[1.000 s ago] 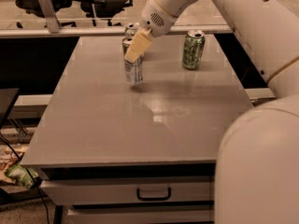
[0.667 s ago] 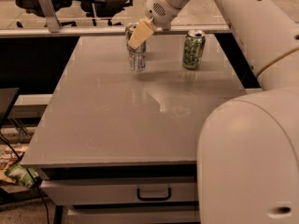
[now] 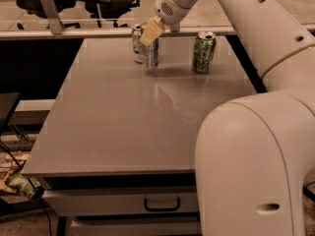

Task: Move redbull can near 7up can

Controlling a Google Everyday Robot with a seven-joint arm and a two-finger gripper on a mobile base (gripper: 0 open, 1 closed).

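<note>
one gripper (image 3: pixel 150 33) opening at top of redbull can (image 3: pixel 151 57), upright on table (image 3: pixel 118 127), just beside 7up can (image 3: pixel 136 42)

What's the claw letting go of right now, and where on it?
The claw appears to be letting go of the redbull can at its upper end, from above, right beside the 7up can.

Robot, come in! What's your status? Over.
Gripper at far side of table, fingers opening around redbull can. Right beside 7up can. Green can apart, not blocking.
</note>
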